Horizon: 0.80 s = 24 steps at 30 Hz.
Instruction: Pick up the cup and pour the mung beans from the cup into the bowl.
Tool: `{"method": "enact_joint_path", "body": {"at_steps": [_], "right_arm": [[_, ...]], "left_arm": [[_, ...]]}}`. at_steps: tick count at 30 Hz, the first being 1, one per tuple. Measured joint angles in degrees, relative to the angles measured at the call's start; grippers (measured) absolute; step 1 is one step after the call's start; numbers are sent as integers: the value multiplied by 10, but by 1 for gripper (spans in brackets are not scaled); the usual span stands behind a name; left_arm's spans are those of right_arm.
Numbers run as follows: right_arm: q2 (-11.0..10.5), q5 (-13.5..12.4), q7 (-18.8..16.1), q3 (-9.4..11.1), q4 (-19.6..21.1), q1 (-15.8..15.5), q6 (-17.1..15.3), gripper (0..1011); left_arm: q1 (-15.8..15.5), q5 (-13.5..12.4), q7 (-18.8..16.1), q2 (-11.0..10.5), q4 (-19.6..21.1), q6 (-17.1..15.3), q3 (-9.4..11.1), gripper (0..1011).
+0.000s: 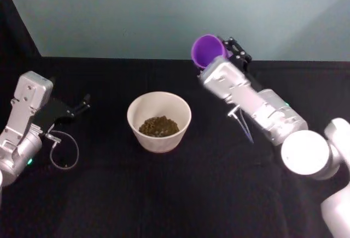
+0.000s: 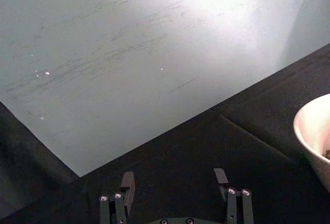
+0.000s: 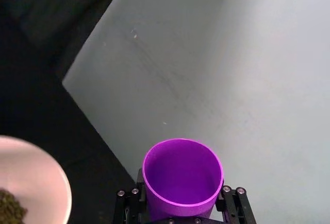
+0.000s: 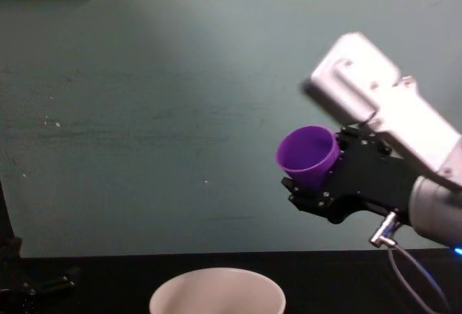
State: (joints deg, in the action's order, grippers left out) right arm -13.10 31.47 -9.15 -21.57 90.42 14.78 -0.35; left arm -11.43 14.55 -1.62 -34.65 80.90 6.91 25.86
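Head view: the right gripper [image 1: 221, 56] is clamping the cup [image 1: 206, 50] aloft, behind and right of the bowl [image 1: 159, 121] holding mung beans [image 1: 158, 126] on the table [image 1: 164, 194]. Left wrist view: the left gripper [image 2: 175, 188] is gaping, holding nothing. Right wrist view: the cup's interior is showing bare.
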Motion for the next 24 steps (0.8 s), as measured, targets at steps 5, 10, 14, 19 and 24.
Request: {"method": "enact_joint_path", "body": {"at_steps": [5, 10, 14, 19, 24], "right_arm": [[9, -104, -22, 35, -28, -5, 37, 724], [13, -181, -52, 54, -58, -6, 55, 724], [15, -227, -77, 62, -84, -2, 58, 726], [19, -290, -114, 71, -125, 7, 57, 726], [23, -339, -145, 77, -167, 15, 61, 724]], "left_arm": [[0, 0, 0, 0, 0, 0, 0, 1000], [0, 0, 0, 0, 0, 0, 0, 1000], [0, 0, 0, 0, 0, 0, 0, 1000], [0, 0, 0, 0, 0, 0, 0, 1000], [0, 0, 0, 0, 0, 0, 0, 1000]]}}
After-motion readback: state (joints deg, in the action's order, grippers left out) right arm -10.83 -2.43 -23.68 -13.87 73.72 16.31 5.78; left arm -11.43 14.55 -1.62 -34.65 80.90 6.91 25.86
